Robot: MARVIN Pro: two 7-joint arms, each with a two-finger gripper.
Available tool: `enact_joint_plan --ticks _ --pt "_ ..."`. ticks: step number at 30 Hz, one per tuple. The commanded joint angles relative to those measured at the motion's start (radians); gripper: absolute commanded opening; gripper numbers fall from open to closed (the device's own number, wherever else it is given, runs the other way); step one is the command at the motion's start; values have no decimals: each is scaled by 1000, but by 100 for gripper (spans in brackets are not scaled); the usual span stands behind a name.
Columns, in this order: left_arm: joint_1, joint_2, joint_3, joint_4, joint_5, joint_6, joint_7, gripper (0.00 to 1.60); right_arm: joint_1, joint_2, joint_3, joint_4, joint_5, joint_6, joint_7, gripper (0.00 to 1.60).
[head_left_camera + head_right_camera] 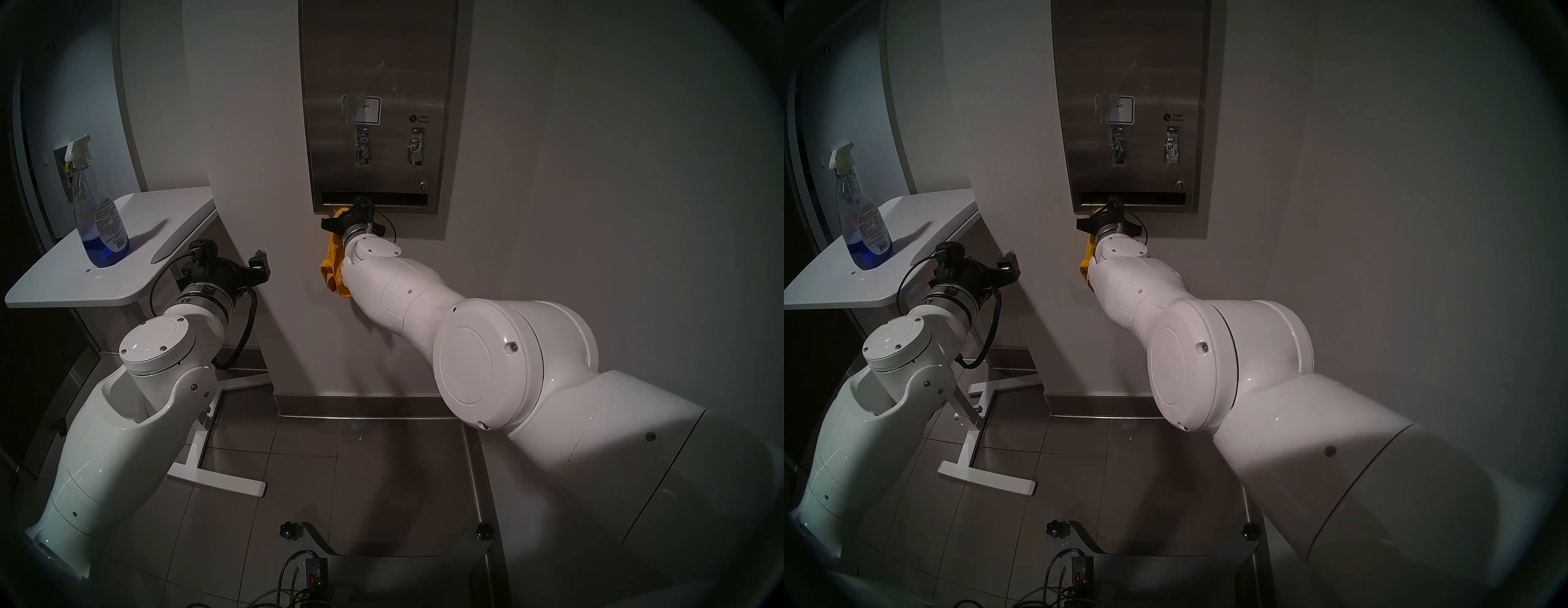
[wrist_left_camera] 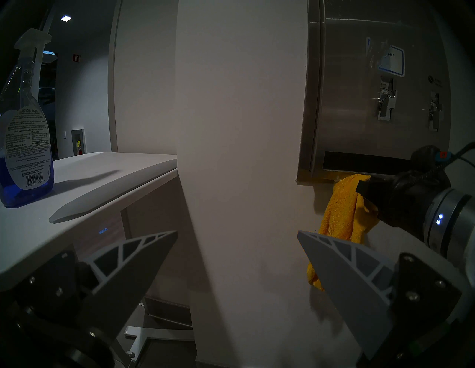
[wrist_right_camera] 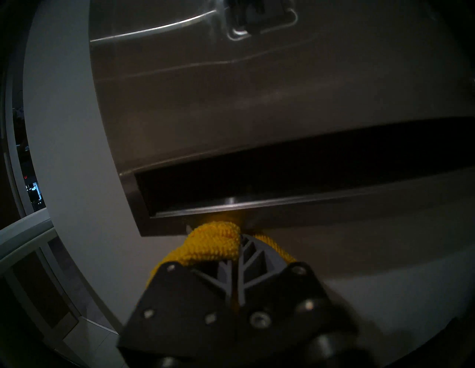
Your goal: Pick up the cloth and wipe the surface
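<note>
"free tampon" on steel dispenser panel [image 1: 377,63]

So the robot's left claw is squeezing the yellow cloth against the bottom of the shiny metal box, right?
Not quite: it's the right claw squeezing the yellow cloth against the bottom of the shiny metal box, as the right wrist view shows. The left claw is open and empty.
</note>
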Motion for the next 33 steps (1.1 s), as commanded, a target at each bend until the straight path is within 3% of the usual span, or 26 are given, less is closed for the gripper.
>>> enact_joint_plan --ticks 1,4,5,18,22,27,30,33 --pt "-22 1 -12 -19 2 -8 -1 160 112 -6 -34 -114 -27 -51 10 0" --pt "-21 1 -11 -18 2 -7 -1 160 123 -6 -42 -129 -30 -48 7 0" --pt "-21 1 -11 -18 2 -7 -1 160 88 -6 -47 -96 -32 -72 7 0" --pt "-28 2 -12 -23 2 -10 0 160 93 -6 -105 -125 -61 -35 28 0" --pt "-33 1 -15 -28 0 -13 -1 160 98 -6 -159 -90 -95 -25 74 0" --pt "-38 -2 -18 -32 -4 -15 -1 160 -22 -6 -221 -69 -85 -123 133 0" --pt "-39 -3 -20 -33 -7 -15 -2 160 -55 -6 -221 -96 -79 -161 91 0" --pt "-40 -4 -20 -33 -7 -15 -2 160 -39 -6 -219 -120 -97 -196 24 0"
